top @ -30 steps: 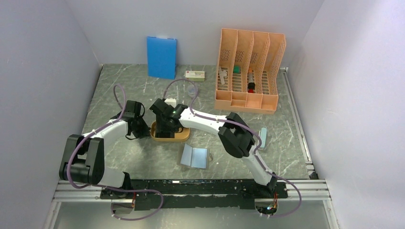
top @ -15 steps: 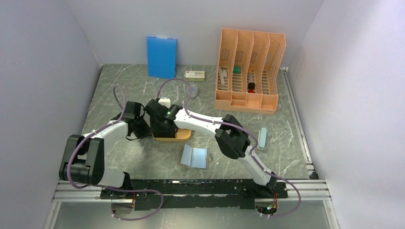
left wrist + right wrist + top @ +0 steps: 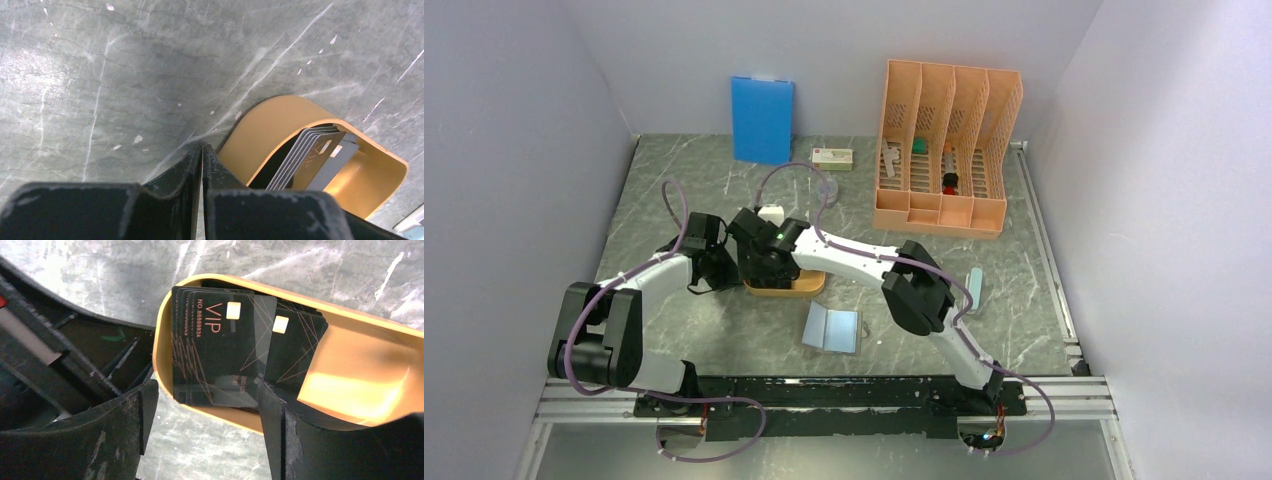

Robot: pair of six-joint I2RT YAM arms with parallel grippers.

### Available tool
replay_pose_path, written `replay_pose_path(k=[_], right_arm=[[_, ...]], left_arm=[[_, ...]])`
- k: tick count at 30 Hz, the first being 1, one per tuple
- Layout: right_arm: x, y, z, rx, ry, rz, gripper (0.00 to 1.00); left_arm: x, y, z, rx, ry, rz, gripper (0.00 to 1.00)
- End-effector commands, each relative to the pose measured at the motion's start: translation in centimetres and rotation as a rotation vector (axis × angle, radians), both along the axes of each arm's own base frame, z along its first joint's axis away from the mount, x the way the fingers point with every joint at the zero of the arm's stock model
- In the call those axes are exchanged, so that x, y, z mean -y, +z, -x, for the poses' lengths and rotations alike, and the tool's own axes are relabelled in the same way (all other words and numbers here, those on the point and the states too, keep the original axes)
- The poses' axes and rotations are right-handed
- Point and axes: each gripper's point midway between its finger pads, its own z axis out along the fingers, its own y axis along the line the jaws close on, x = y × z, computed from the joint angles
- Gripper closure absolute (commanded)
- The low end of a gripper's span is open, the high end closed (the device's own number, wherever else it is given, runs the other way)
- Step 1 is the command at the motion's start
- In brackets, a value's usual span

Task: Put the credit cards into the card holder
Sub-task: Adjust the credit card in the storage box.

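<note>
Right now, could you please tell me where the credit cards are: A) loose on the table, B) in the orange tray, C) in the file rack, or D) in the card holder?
B: the credit cards sit stacked in the orange tray; the card holder lies open, apart.

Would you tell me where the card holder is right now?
In the top external view, the card holder lies open on the table near its front centre, just below the orange tray in the picture and left of the right arm's elbow.
</note>
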Motion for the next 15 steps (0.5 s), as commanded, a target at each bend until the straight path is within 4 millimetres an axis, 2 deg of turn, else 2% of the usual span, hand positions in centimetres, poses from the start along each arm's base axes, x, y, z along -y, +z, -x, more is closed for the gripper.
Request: replay_pose_path(k=[1,5,8,10,12,15], right_arm=[[0.5,3.5,0.3,0.043,0.007,-0.024,0.23],[1.0,5.6,0.0,0.064,0.006,-0.056,0.22],[2.6,6.4,-0.8,0.071,-0.019,-0.082,0.22],[4.3,6.0,-1.7,0.064,-0.05,-0.108,0.24],[5.6,5.3,-2.3,0.059,-0.072,-0.119,0.31],[7.3,3.7,-2.9,0.05,-0.088,-0.076,0.49]], left_arm=[[0.9,0.8,-0.7,0.025,-0.01,0.036,0.89],[0.7,1.0,-0.8,0.03,-0.009,0.028,0.89],[0.7,1.0,-0.8,0.032,-0.011,0.026,0.89],[0.7,1.0,-0.7,0.031,-0.011,0.026,0.89],[0.7,1.1,-0.8,0.033,-0.011,0.025,0.89],[0.6,1.0,-0.8,0.03,-0.011,0.02,0.89]])
